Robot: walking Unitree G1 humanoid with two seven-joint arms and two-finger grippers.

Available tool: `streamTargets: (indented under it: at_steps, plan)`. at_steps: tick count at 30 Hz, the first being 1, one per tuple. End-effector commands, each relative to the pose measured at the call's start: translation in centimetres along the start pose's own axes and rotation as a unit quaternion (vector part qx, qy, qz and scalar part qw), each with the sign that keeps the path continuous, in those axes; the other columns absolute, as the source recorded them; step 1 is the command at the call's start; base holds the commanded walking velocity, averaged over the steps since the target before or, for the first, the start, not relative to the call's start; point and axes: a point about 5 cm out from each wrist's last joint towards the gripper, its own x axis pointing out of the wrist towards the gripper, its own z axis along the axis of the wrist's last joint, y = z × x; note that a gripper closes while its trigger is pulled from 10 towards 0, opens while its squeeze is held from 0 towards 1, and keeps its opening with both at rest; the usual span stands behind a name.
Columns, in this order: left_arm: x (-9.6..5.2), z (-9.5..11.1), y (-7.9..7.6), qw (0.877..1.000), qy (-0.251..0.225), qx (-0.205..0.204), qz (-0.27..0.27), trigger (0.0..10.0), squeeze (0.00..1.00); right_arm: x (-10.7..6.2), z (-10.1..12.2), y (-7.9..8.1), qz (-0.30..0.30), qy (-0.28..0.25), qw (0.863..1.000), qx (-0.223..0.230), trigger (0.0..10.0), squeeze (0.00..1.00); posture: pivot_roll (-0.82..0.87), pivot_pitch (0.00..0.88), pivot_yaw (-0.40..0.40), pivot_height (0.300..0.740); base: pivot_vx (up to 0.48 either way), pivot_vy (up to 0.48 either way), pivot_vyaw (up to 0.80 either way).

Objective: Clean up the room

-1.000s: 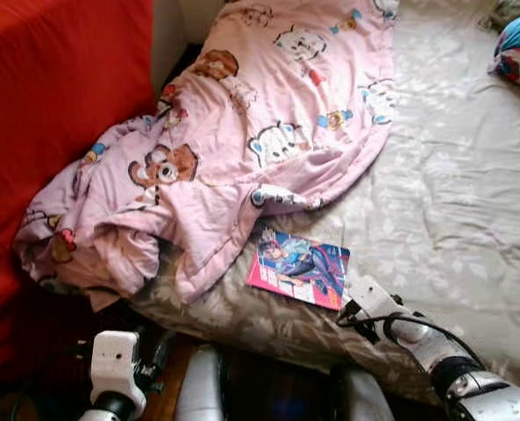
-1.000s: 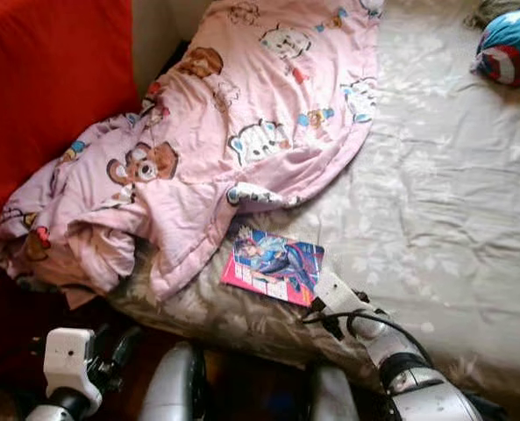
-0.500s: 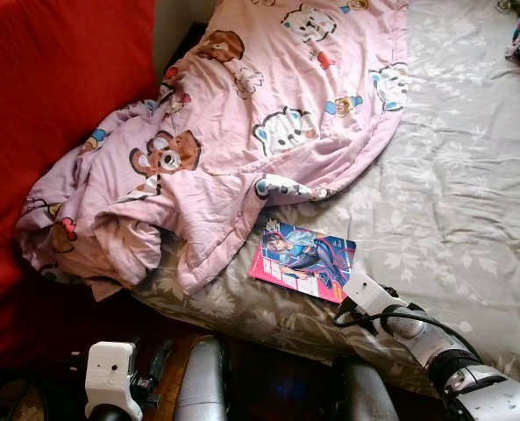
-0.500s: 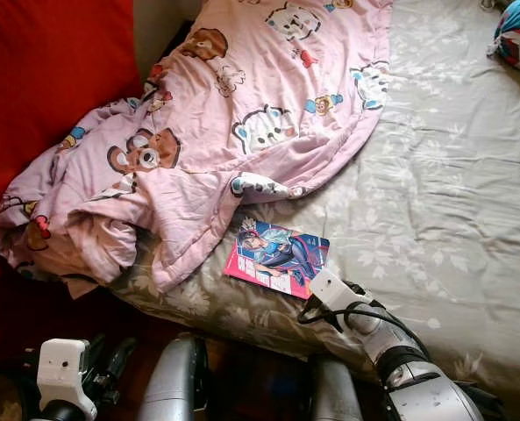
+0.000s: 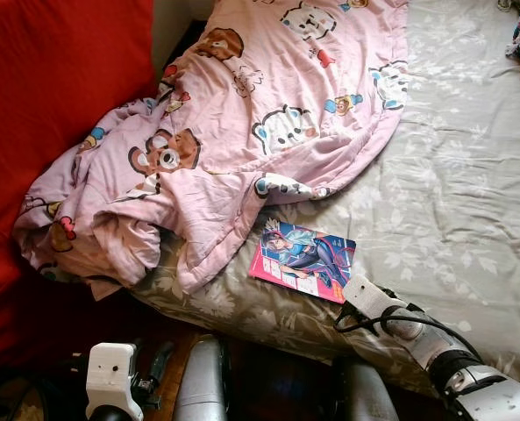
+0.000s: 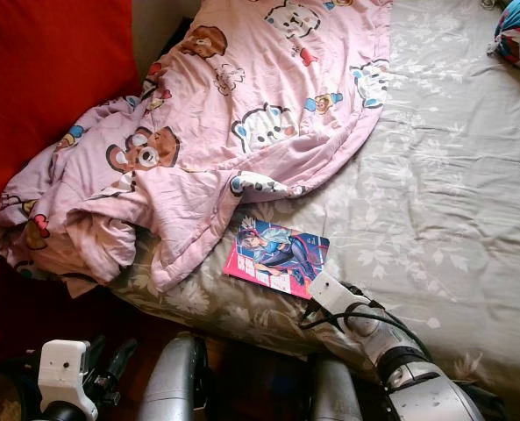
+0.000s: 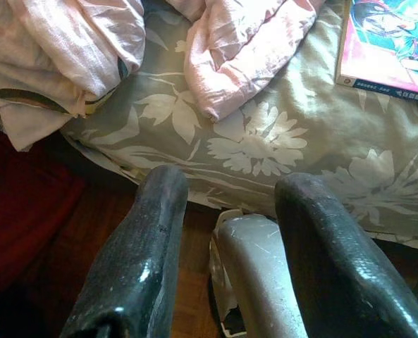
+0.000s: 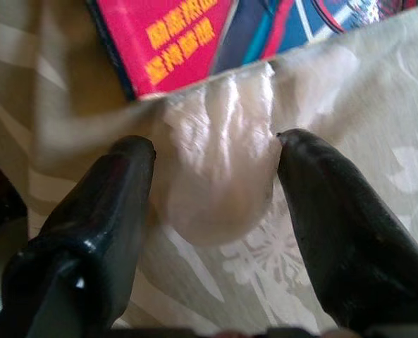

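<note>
One flat pink-and-blue illustrated comic book [image 5: 302, 261] lay lower centre on the grey floral bedsheet [image 5: 452, 175], long axis running left-right, my right claw [image 8: 212, 151] spread open at its near edge, one rumpled pink cartoon-print quilt [image 5: 242, 123] upper left, my left claw [image 7: 230, 211] released.

Beyond the fingers [image 7: 145, 260] lies a bed in grey floral sheet [image 5: 452, 175]; red fabric wall [image 5: 58, 96] beside; dark wooden floor [image 7: 194, 260] beneath.

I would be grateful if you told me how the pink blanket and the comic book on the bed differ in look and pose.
The pink blanket is large, soft and crumpled, printed with cartoon bears; the comic book is small, flat and rigid, with a glossy pink-and-blue cover. The blanket spills over the bed's edge; the book lies wholly on the sheet, just before the right gripper. Both rest on the bed.
</note>
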Motion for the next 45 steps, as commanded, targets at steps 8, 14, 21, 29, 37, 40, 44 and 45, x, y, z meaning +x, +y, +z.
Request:
streamTargets:
  at_steps: [8,14,21,29,37,40,44,45]
  plan:
    - [-0.4,-0.6,0.1,1.000,0.020,-0.002,0.002,10.0,0.00,0.0,-0.9,1.3,0.006,0.012,1.000,0.014,0.0,0.00,0.19,0.301,0.074,0.630,0.000,0.000,0.00]
    - [-0.4,-0.6,0.2,1.000,0.019,-0.001,0.003,10.0,0.00,-0.1,-1.3,1.2,0.001,0.019,1.000,0.011,0.0,0.00,0.19,0.298,0.074,0.630,0.000,0.000,0.00]
    - [0.0,-0.5,0.3,1.000,0.016,0.000,0.005,10.0,0.00,-0.1,-1.0,0.8,-0.009,0.016,1.000,0.009,0.0,0.00,0.19,0.286,0.072,0.630,0.000,0.000,0.00]
    - [0.3,-0.3,0.4,1.000,0.011,0.001,0.007,10.0,0.00,0.0,-0.8,0.8,-0.010,0.012,1.000,0.018,0.0,0.00,0.19,0.280,0.075,0.630,0.000,0.000,0.00]
    - [0.9,-0.2,0.5,1.000,0.008,0.003,0.006,10.0,0.00,0.1,-0.6,1.0,-0.017,0.008,0.999,0.027,0.0,0.00,0.18,0.263,0.078,0.630,0.000,0.000,0.00]
    - [1.4,-0.3,0.4,1.000,0.006,0.001,0.004,10.0,0.00,0.0,-0.9,1.0,-0.027,0.004,0.997,0.073,0.0,0.00,0.17,0.246,0.076,0.630,0.000,0.000,0.00]
    - [2.1,-0.4,0.2,1.000,0.003,-0.001,0.001,10.0,0.00,-0.1,-1.2,0.7,-0.049,0.001,0.991,0.124,0.0,0.00,0.15,0.218,0.071,0.630,0.000,0.000,0.00]
    - [2.5,-0.4,0.0,1.000,0.000,-0.003,0.000,10.0,0.00,-0.2,-1.4,0.5,-0.063,-0.002,0.987,0.148,0.0,0.00,0.14,0.211,0.069,0.630,0.000,0.000,0.00]
